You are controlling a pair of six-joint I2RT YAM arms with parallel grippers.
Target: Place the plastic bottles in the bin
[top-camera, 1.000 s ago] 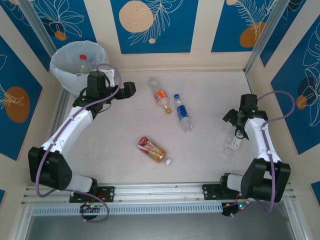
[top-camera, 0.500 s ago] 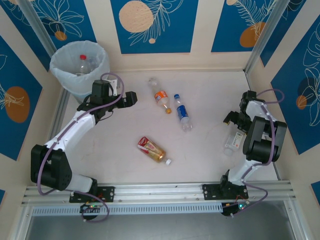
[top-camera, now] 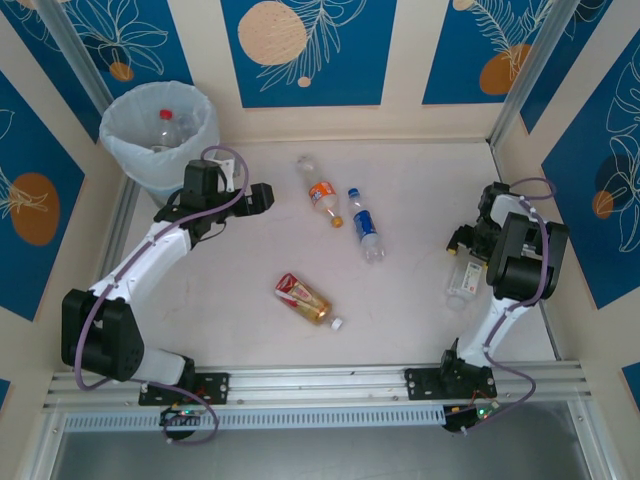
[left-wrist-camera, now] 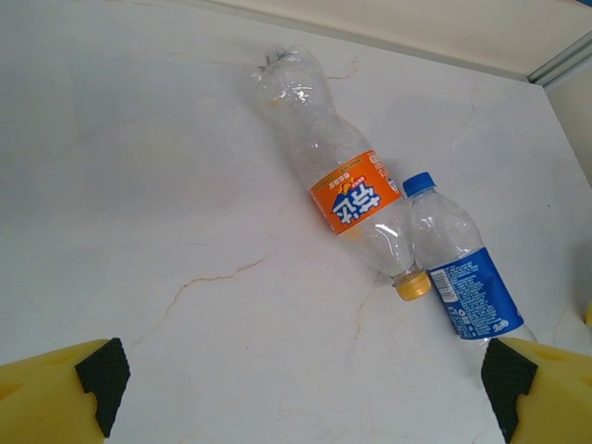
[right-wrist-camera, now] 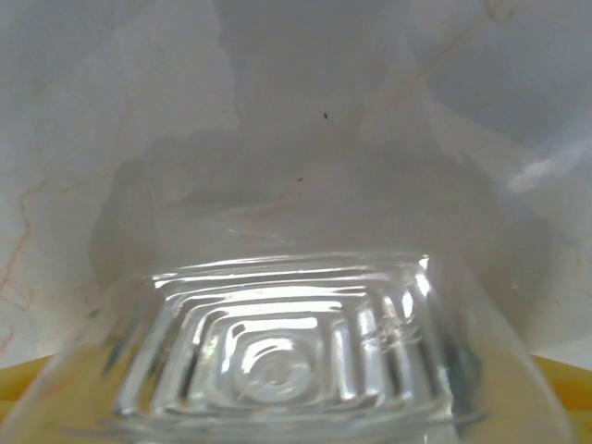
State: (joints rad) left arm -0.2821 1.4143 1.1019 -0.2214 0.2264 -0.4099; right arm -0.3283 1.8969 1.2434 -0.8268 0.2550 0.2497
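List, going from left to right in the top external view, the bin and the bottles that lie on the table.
bin → red-label bottle → orange-label bottle → blue-label bottle → clear bottle by the right arm

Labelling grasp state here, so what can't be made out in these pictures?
Top view: right gripper under its arm; grip on the clear bottle unclear.
Right wrist view: that bottle too close, blurred; cap, label out of frame.
Left wrist view: blue-label bottle's base behind left gripper's fingertip.
Top view: bin contents partly veiled by liner.
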